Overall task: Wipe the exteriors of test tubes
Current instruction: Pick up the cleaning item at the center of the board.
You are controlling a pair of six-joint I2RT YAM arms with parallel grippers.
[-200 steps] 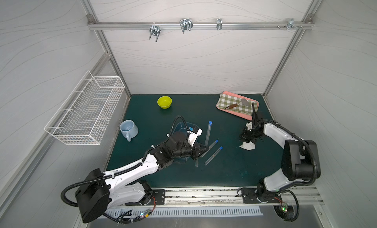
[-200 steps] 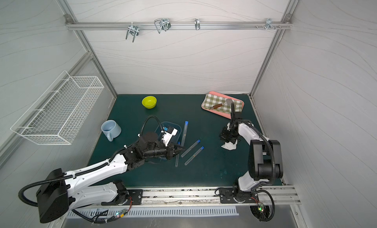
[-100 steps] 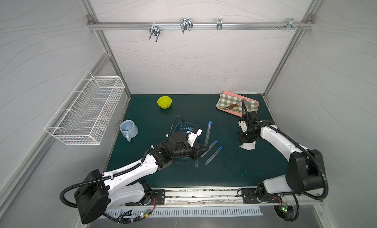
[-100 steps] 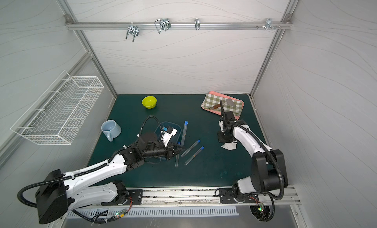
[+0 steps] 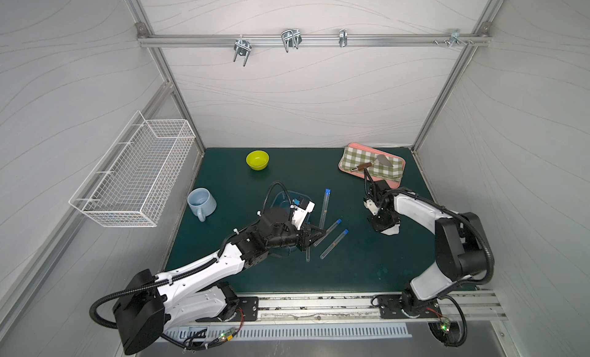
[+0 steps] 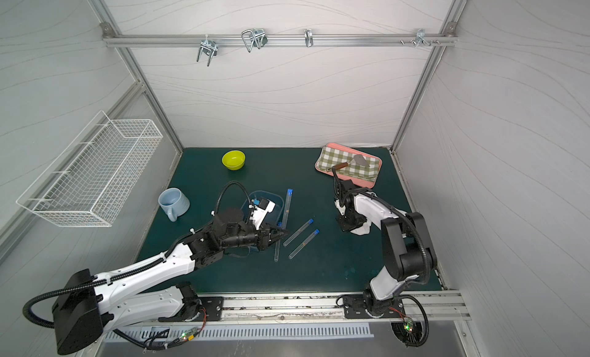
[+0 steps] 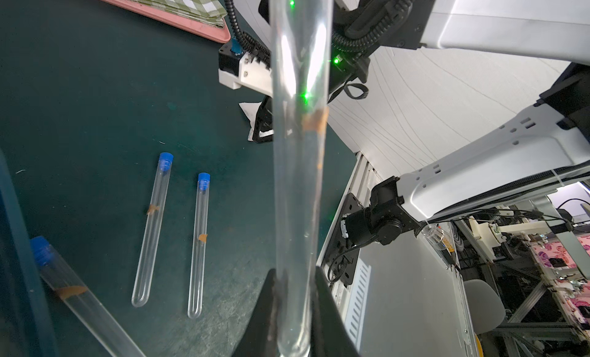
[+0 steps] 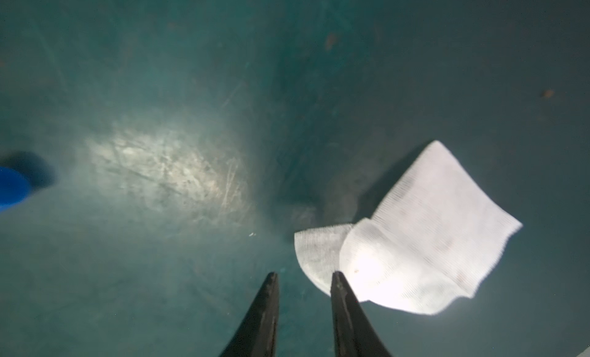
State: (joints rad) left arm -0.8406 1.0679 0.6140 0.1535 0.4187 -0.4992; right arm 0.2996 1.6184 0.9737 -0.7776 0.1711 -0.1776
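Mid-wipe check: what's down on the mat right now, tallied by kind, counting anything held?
Test tubes: 4, one in the left gripper
Bowl: 1
Mug: 1
White cloth: 1
Tray: 1
Checked cloth: 1
Spatula: 1
Blue container: 1
Total: 11

The right claw [image 8: 304,274] has opened beside the white cloth [image 8: 431,243].
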